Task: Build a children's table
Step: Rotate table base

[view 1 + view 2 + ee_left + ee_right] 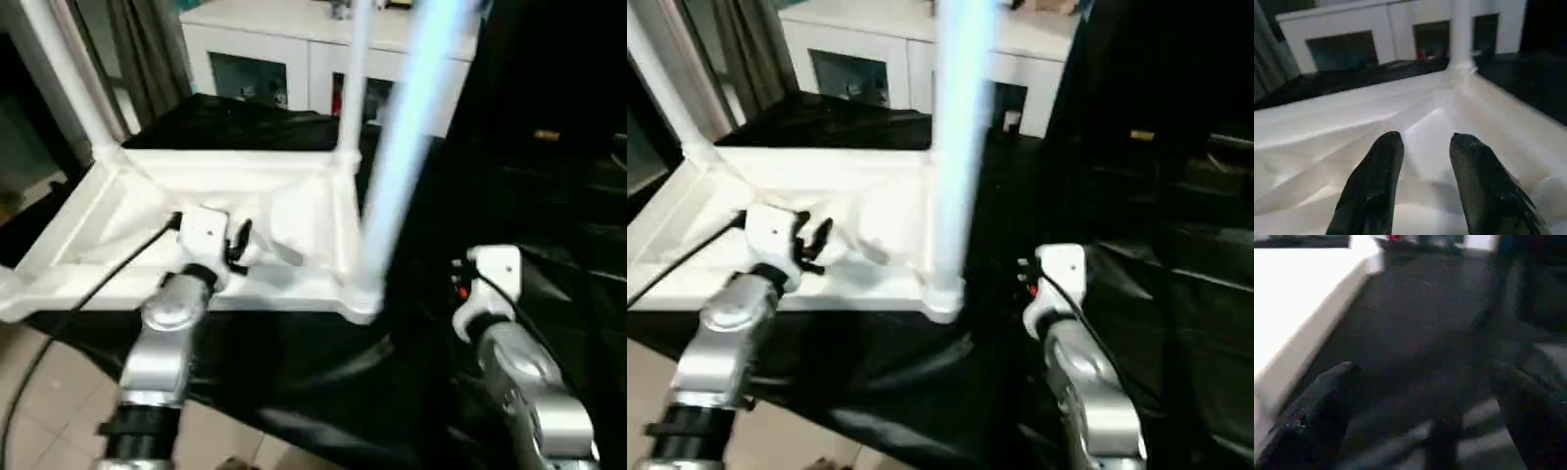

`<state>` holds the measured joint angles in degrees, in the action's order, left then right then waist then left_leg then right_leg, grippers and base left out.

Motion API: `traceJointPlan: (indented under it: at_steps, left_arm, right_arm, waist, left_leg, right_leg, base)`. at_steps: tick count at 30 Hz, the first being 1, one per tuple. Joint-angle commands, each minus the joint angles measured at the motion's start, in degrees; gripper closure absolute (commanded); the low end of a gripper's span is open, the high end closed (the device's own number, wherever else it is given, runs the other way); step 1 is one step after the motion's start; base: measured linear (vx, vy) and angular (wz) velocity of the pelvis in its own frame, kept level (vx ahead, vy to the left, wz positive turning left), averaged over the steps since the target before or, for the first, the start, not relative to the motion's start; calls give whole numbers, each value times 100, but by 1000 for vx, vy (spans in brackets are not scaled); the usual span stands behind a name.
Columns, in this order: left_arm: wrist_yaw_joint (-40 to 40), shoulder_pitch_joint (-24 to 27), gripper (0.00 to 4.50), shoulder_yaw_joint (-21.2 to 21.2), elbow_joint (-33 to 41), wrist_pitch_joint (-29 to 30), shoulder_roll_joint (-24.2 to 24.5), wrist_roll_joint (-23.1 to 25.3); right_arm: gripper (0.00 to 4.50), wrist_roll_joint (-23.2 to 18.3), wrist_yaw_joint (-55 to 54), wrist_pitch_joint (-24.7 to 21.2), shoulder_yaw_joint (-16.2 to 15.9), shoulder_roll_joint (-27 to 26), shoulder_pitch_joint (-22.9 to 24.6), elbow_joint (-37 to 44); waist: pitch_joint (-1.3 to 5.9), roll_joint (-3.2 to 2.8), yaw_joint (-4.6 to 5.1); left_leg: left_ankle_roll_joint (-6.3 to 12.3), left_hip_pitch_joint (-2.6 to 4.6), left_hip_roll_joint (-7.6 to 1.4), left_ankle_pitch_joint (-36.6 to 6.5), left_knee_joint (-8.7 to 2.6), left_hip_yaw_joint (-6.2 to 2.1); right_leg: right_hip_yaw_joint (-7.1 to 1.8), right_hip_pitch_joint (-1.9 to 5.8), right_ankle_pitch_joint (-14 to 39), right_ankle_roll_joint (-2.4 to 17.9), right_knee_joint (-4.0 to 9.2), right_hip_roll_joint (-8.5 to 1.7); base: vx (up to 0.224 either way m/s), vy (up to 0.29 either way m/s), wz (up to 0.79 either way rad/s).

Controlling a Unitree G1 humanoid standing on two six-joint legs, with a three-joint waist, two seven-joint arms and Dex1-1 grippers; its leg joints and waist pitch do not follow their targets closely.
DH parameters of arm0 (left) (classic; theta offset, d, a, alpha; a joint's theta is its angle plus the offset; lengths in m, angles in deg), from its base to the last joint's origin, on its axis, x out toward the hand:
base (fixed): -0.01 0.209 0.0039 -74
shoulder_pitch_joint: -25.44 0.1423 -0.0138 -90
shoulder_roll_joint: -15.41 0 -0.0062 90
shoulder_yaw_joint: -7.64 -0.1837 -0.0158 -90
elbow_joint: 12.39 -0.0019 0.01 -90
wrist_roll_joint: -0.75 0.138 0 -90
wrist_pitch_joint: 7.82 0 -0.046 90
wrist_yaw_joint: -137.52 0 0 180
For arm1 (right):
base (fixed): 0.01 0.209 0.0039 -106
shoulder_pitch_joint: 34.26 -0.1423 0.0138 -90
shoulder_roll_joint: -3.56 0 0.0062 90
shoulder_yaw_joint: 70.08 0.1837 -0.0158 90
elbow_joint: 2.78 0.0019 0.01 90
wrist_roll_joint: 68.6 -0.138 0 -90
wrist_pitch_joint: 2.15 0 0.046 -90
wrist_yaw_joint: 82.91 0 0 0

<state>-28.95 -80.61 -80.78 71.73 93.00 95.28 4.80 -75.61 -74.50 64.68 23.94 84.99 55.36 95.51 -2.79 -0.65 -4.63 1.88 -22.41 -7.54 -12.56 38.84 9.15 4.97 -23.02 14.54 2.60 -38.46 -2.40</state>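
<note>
Left claw (1422,161) is hovering empty, fingers apart, over the ribbed underside of the children's table (127,211), which is lying upside down on a black-draped table (294,372) at about 11 o'clock in the head view. Right claw (1420,421), fingers spread and holding nothing, is hanging over the black cloth at 4 o'clock, beside the top's edge. Legs are standing in the sockets at 12 (351,88), 10 (69,78) and the near corner (392,186). That near leg is looking tilted; a brush from the right forearm could, I judge, lever it out. Behind, a white cabinet (294,39) is lining the wall, with curtains (147,49) at 11 o'clock and tiled floor (59,392) at 7.
</note>
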Motion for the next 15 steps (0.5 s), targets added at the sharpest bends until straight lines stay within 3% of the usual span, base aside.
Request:
traceJointPlan:
  at_steps: [1,2,3,4,5,6,7,8,9,10,11,12,13,14,15]
  left_arm:
    - [-47,62,257,183,197,83,91,-115]
    - [70,95,257,164,237,15,90,-236]
    - [72,100,257,159,251,54,87,-252]
    - [73,106,257,148,281,167,77,-293]
    - [44,96,257,116,256,131,109,-222]
    - [14,91,257,85,254,120,135,-163]
    - [14,91,257,85,254,120,135,-163]
    - [-55,83,257,77,256,111,113,-122]
    - [-67,83,257,74,256,101,106,-114]
    - [-277,82,257,61,240,168,71,41]
    - [-319,87,257,30,243,183,66,90]
    - [-355,91,257,4,246,197,61,132]
    - [-334,105,257,-25,268,213,50,117]
    - [-319,125,257,-48,307,203,6,76]
    - [-332,138,257,-65,343,200,-28,44]
  right_arm:
    - [0,-69,196,161,-194,-38,35,98]
    - [0,-90,230,17,-300,-24,69,103]
    - [0,-78,234,15,-325,-12,69,94]
    - [0,-47,254,23,-388,20,66,66]
    - [0,-72,243,2,-379,1,51,38]
    - [0,-83,235,-15,-365,-23,37,11]
    - [0,-83,235,-15,-365,-23,37,11]
    - [0,-36,214,47,-344,-18,-12,-51]
    - [0,-18,197,69,-336,-20,-24,-66]
    - [0,46,161,139,-292,-16,-85,-119]
    - [0,65,185,159,-293,6,-107,-134]
    - [0,81,205,176,-294,25,-125,-147]
    - [0,87,234,189,-298,43,-137,-155]
    - [0,106,249,217,-308,58,-144,-169]
    - [0,106,263,238,-322,81,-146,-174]
  waist:
    - [326,37,-175]
    - [304,24,-106]
    - [362,-63,-135]
    - [348,-34,-155]
    - [341,-87,-208]
    - [311,22,-279]
    - [245,58,-401]
    - [233,142,-529]
    - [223,121,-606]
    - [204,209,-645]
    - [239,143,-616]
    - [239,201,-566]
    - [330,-72,-410]
    - [330,-208,-189]
    - [377,-283,-82]
  left_leg:
    - [160,-165,-201,-241,-403,-231]
    - [323,-119,-339,-175,-541,-343]
    - [383,-48,-379,-225,-552,-352]
    - [441,-1,-356,-464,-529,-276]
    - [106,272,-298,-628,-363,-15]
    - [-26,220,-168,-764,-324,30]
    - [-89,196,-214,-813,-279,-67]
    - [-89,148,-141,-908,-49,-137]
    - [-159,119,-139,-917,61,-227]
    - [-207,-89,-119,-780,122,-481]
    - [-348,-33,-29,-585,27,-520]
    - [-172,-111,-30,-409,-178,-582]
    - [-355,248,-254,33,-631,-572]
    - [-439,423,-711,-199,-897,-756]
    - [-664,458,-941,-225,-1013,-902]
  right_leg:
    - [-604,507,1607,-1495,935,-852]
    - [-419,421,961,-1430,883,-595]
    - [-376,403,855,-1349,889,-601]
    - [-444,388,1103,-1054,917,-745]
    - [-866,178,2260,-938,1180,-613]
    - [-1046,303,2572,-957,1118,-571]
    - [-1409,321,3071,-720,1133,-635]
    - [-1862,416,3464,-517,1159,-769]
    - [-2101,460,3489,-311,1193,-834]
    - [-2168,570,2927,173,1037,-773]
    - [-2100,438,2135,479,987,-367]
    - [-1822,474,1544,642,864,-306]
    - [-1313,204,698,712,730,39]
    - [-971,-10,202,480,379,197]
    - [-807,-5,61,393,211,120]
  base:
    - [-38,-110,1]
    - [-38,-110,1]
    - [-38,-87,4]
    - [0,0,0]
    - [0,0,0]
    - [-27,2,-21]
    - [2,58,-45]
    - [2,58,-45]
    - [5,128,-47]
    - [-10,181,-44]
    - [-10,181,-44]
    - [-28,216,-17]
    - [-27,261,12]
    - [-27,261,12]
    - [-23,262,22]
